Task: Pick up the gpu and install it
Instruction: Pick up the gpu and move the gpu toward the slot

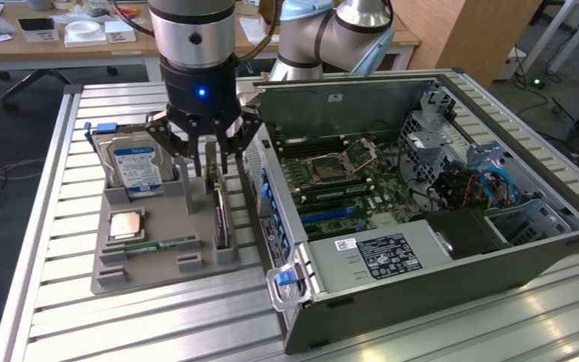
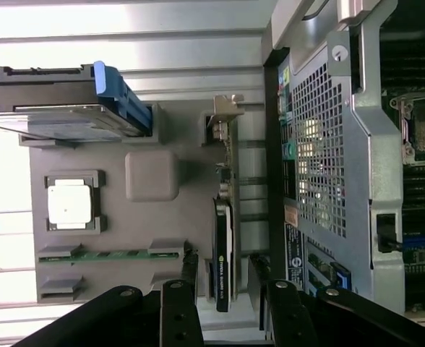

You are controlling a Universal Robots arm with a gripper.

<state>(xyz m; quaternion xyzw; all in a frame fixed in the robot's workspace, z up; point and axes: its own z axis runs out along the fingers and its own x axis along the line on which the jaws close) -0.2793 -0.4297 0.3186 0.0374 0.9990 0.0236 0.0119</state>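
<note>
End effector (image 1: 212, 177) spread, hanging just above the gpu (image 1: 220, 220). The card stands on edge in a tray (image 1: 159, 265) slot on the counter (image 1: 68, 324), so fingers can straddle its flat faces. Not gripped yet.

Gpu (image 2: 223, 249) on edge in grey tray (image 2: 118, 231), between fingers (image 2: 180, 311) spread apart
</note>
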